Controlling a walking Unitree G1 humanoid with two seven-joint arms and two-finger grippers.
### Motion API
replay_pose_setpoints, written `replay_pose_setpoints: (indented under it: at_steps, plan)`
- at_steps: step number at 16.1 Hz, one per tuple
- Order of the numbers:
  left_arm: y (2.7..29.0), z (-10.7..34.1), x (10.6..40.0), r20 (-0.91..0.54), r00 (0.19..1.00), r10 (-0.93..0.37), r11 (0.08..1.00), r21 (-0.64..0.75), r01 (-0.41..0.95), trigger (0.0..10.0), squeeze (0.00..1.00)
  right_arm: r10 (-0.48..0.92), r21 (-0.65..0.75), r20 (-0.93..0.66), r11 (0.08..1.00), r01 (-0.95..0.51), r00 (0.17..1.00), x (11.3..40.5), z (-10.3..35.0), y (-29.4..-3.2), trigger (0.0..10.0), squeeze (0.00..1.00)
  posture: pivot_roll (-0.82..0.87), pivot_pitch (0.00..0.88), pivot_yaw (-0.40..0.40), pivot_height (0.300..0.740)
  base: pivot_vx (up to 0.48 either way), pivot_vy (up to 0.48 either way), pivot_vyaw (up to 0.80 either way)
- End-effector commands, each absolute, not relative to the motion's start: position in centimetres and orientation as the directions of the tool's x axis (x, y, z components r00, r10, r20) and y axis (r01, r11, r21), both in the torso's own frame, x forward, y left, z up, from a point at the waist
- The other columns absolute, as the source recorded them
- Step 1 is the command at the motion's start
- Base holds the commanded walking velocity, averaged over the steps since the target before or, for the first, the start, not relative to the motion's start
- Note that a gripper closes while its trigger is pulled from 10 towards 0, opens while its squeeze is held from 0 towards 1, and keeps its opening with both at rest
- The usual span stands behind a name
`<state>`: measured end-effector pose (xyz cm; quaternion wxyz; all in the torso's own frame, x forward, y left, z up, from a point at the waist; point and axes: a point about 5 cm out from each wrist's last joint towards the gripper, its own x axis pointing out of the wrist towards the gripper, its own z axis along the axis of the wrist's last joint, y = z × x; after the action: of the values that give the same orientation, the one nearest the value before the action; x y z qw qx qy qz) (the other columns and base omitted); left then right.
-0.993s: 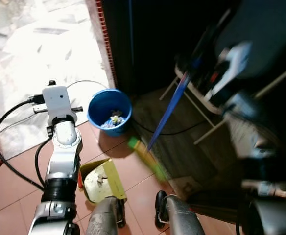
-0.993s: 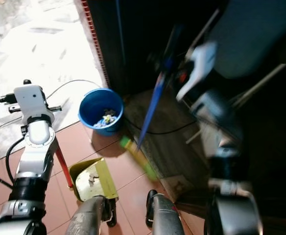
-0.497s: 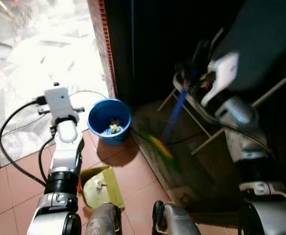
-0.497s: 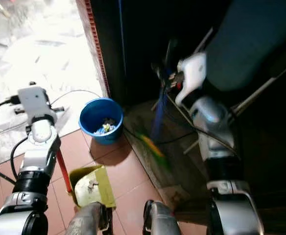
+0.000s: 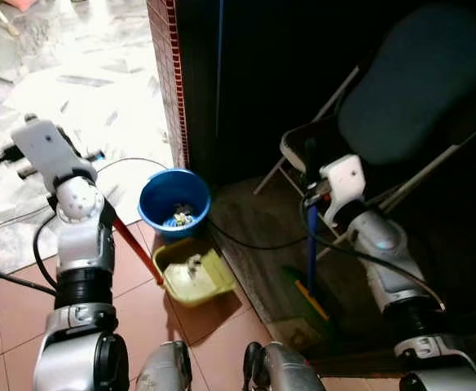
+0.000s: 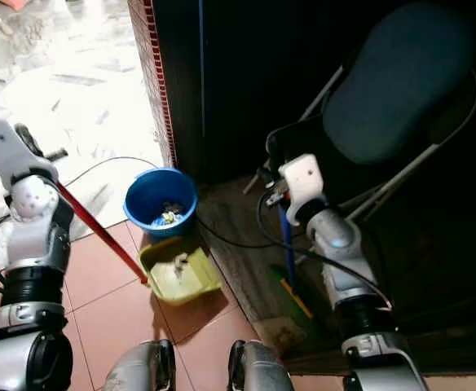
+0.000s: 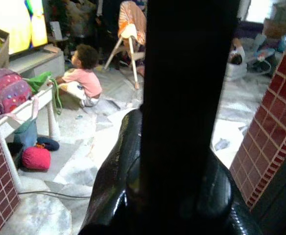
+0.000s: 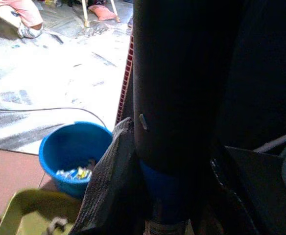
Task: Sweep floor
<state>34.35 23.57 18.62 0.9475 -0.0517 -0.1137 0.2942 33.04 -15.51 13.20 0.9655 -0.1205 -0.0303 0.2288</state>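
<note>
Dumping step: left end effector [image 7: 182, 161] grasps the dustpan [image 5: 193, 273] handle near the bucket [image 5: 174, 202]; right end effector [image 8: 167, 196] grasps the broom [image 5: 310, 269]. Next, tip the debris in.

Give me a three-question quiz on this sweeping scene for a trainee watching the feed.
1. True or false: the yellow dustpan sits right beside the blue bucket.
2. Which gripper holds the blue-handled broom?
3. What colour is the dustpan's long handle?

Key:
1. True; the bucket already holds some litter.
2. The right gripper, shut around the broom's handle.
3. Red; it runs up to the left gripper.
</note>
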Motion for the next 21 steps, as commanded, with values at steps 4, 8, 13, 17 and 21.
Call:
replay_pose_setpoints:
  at_steps: [4,8,13,17,21]
  plan:
    - [27.0,24.2,32.8,0.346,0.671,0.656,0.753,-0.241,-0.613,10.0,0.00,0.407,-0.277,-0.036,0.873,-0.401,0.913,32.9,11.7,-16.6,10.0,0.00,-0.07,0.043,-0.044,0.740,0.000,0.000,0.00]
    - [27.9,25.9,32.0,0.372,0.631,0.681,0.730,-0.275,-0.626,10.0,0.00,0.375,-0.255,-0.080,0.888,-0.383,0.923,32.5,10.5,-17.4,10.0,0.00,-0.06,0.047,-0.053,0.740,0.000,0.000,0.00]
    - [28.1,24.9,31.6,0.336,0.657,0.675,0.737,-0.268,-0.620,10.0,0.00,0.383,-0.246,-0.085,0.887,-0.392,0.920,32.6,10.1,-16.8,10.0,0.00,-0.05,0.047,-0.056,0.740,0.000,0.000,0.00]
    - [27.5,24.9,31.8,0.321,0.690,0.649,0.761,-0.255,-0.597,10.0,0.00,0.383,-0.243,-0.079,0.888,-0.391,0.920,32.6,9.9,-16.6,10.0,0.00,-0.05,0.052,-0.048,0.740,0.000,0.070,0.00]
    - [26.8,24.1,31.8,0.303,0.716,0.628,0.778,-0.240,-0.581,10.0,0.00,0.381,-0.241,-0.080,0.889,-0.389,0.921,32.6,9.7,-16.5,10.0,0.00,-0.05,0.054,-0.041,0.740,0.000,0.000,0.00]
